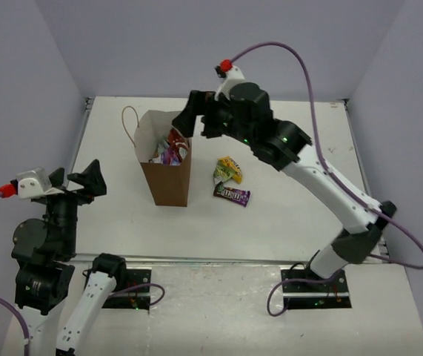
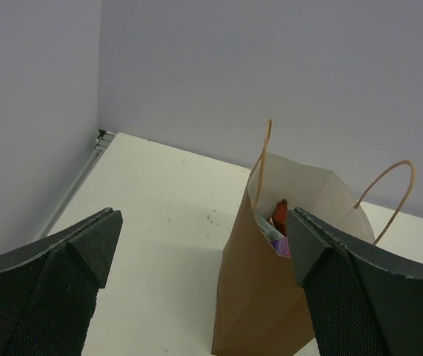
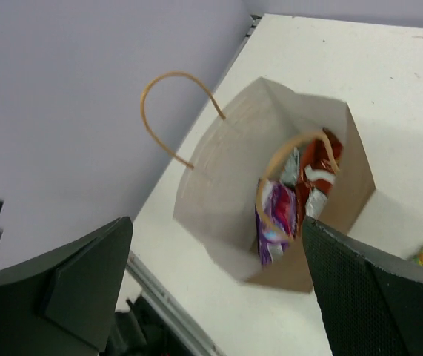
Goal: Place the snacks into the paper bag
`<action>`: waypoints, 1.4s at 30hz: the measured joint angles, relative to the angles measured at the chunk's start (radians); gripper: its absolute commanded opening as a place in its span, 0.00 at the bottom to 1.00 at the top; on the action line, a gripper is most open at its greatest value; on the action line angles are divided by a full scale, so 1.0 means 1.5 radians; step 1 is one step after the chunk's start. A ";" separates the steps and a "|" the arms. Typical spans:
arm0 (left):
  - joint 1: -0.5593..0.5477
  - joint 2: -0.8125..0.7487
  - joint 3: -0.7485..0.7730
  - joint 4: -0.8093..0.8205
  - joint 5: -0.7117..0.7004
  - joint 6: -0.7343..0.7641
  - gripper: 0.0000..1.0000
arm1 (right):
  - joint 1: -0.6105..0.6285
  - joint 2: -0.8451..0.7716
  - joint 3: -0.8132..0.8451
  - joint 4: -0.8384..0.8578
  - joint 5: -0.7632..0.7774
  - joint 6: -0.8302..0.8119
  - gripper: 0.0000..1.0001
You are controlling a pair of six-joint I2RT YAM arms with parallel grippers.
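The brown paper bag (image 1: pixel 168 174) stands upright at the table's middle left, mouth open. Inside it I see a red-orange chip bag (image 3: pixel 316 169), a purple packet (image 3: pixel 275 220) and a silver-grey wrapper (image 3: pixel 291 167). The bag also shows in the left wrist view (image 2: pixel 267 297). A yellow-green packet (image 1: pixel 228 170) and a dark brown candy packet (image 1: pixel 232 195) lie on the table right of the bag. My right gripper (image 1: pixel 196 117) is open and empty above the bag's mouth. My left gripper (image 1: pixel 78 179) is open and empty, well left of the bag.
The white table (image 1: pixel 285 215) has a metal rail along its left edge (image 1: pixel 81 133) and lilac walls around it. The bag's loop handles (image 3: pixel 168 111) stick up by the right gripper.
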 measured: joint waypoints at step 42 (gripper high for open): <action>0.000 -0.006 -0.120 0.042 0.041 -0.003 1.00 | -0.349 -0.057 -0.902 0.490 -0.275 0.217 0.33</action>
